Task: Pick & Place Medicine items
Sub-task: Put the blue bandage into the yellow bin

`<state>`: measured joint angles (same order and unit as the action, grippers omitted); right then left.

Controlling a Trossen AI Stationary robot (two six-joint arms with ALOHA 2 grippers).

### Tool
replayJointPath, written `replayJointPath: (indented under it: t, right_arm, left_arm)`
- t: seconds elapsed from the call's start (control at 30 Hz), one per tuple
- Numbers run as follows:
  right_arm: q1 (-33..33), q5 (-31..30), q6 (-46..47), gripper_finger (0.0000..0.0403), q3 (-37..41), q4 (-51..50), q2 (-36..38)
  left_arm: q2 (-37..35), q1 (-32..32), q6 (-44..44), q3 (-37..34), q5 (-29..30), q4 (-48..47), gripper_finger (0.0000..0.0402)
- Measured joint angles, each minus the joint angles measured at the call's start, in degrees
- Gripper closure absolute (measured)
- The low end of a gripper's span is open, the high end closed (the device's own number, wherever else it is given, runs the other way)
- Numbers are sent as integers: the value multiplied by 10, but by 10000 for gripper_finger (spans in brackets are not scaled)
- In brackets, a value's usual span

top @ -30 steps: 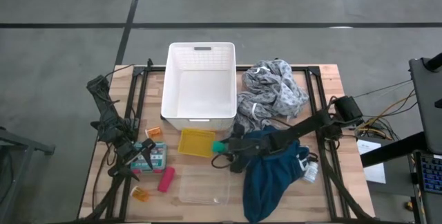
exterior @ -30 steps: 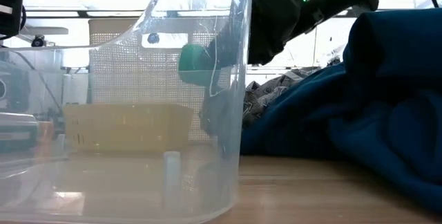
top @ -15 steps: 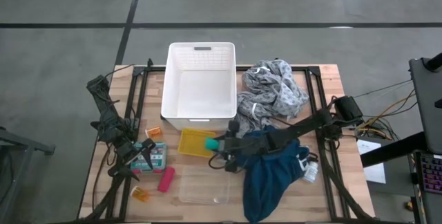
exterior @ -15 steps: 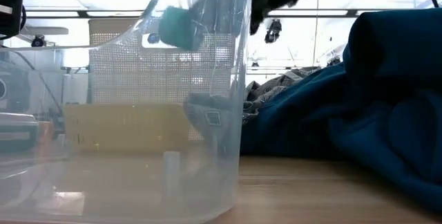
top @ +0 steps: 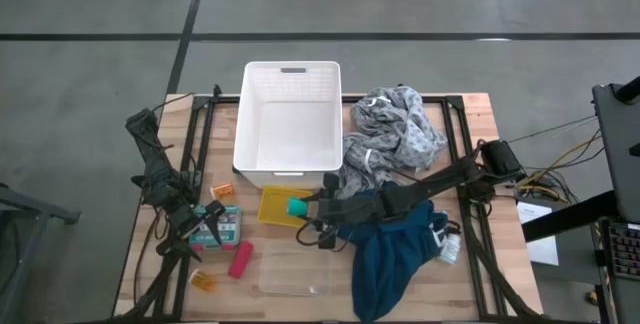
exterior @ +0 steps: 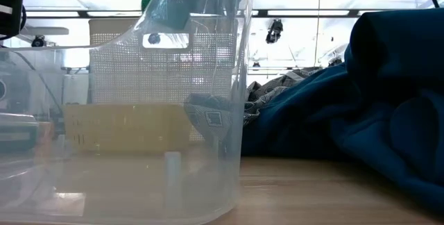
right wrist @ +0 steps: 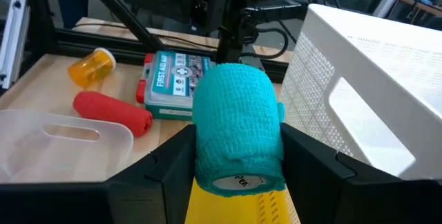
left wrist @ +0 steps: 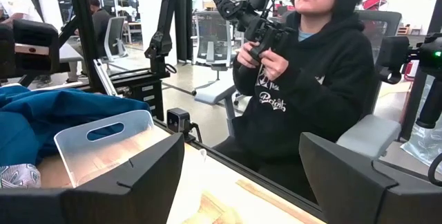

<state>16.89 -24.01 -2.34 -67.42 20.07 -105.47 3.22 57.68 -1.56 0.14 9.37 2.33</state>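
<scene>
The right hand (top: 308, 208) pinches a teal-green roll of crepe bandage (right wrist: 239, 127) between its two fingers, the roll's long axis running along them. It hangs above the shallow yellow plastic tray (top: 277, 204), with the tall white perforated basket (top: 288, 169) just beyond on the far side; either looks like a possible drop spot. The left hand (top: 208, 226), fingers spread and empty, waits at the table's left over the first-aid box (right wrist: 174, 76). Nearby lie a red cylinder (right wrist: 112, 110), an orange pill bottle (right wrist: 90, 67) and a clear plastic tub (top: 295, 274). The teal-blue cloth (top: 395, 244) lies under the right arm.
</scene>
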Motion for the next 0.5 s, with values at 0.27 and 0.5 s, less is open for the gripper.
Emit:
replayJointPath:
  t: [0.27,0.5]
  right_arm:
    - [-14,0,-4,216,-17,-2,-37]
    - [-24,0,26,216,-19,-1,-79]
  left_arm:
    - [0,0,0,0,0,0,110]
    - [0,0,0,0,0,0,110]
